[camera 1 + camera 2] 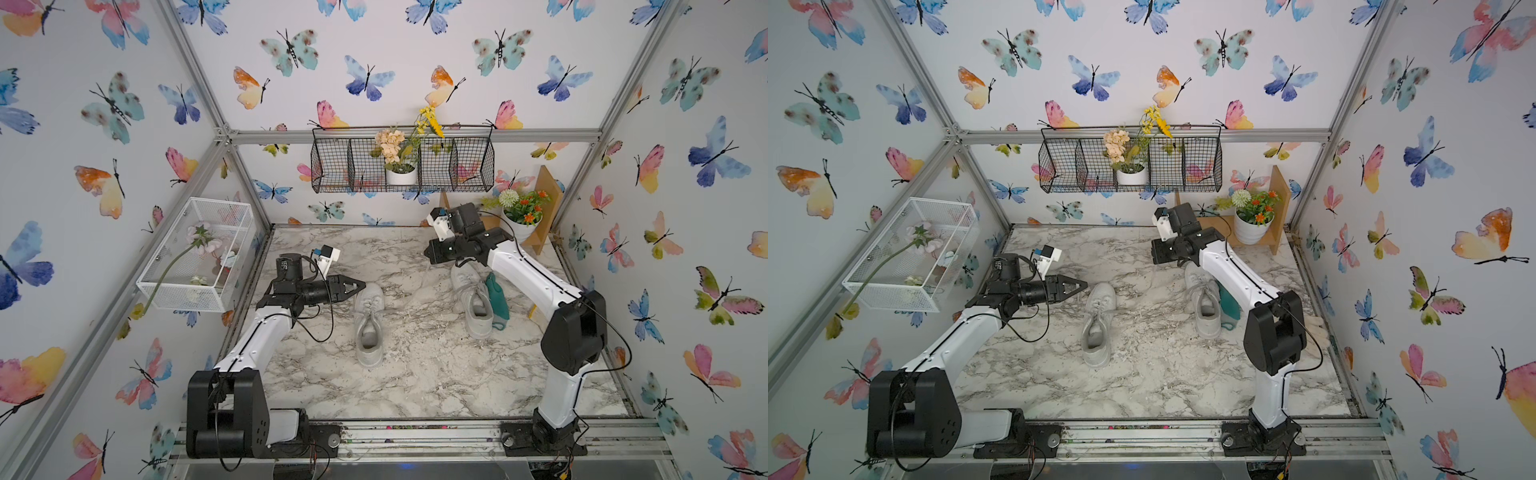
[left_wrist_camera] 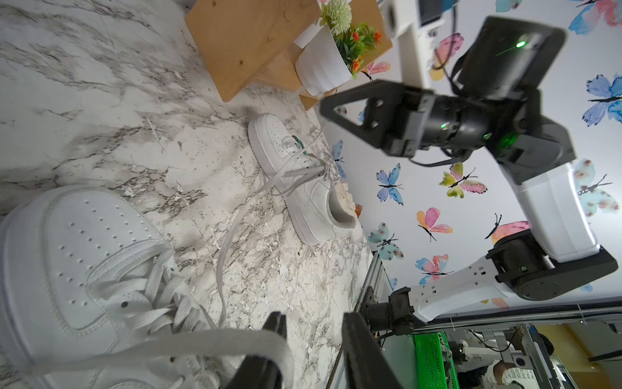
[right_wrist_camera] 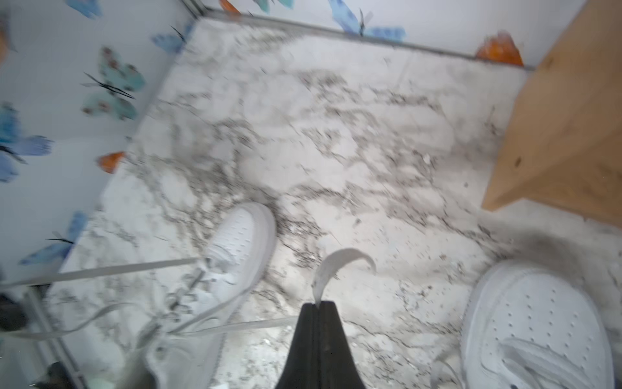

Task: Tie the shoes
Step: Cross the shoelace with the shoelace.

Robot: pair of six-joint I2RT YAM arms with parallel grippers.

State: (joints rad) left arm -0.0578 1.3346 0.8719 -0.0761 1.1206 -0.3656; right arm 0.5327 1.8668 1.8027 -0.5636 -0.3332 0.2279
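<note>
Marble table (image 1: 415,382) fills the floor of a butterfly-papered cell. A black basket (image 1: 332,166) hangs on the back wall and a white basket (image 1: 183,297) on the left wall. A wooden stand (image 1: 547,195) sits in the far right corner with a flower pot (image 1: 521,230) on it.

Both shoes lie on the table with their toes toward the back wall. The left shoe (image 1: 368,324) is near the middle. The right shoe (image 1: 473,305) is well apart from it, partly under the right arm. A teal glove (image 1: 496,299) lies along the right shoe's outer side.

The left gripper (image 1: 360,286) hovers just beside the left shoe's toe, its jaws narrowly apart. In its wrist view a lace (image 2: 168,350) lies across one finger (image 2: 274,331). The right gripper (image 3: 318,304) hangs over the table just past the right shoe's toe. Its jaws are pressed together on a lace end (image 3: 336,264) that curls out past the tips.
</note>
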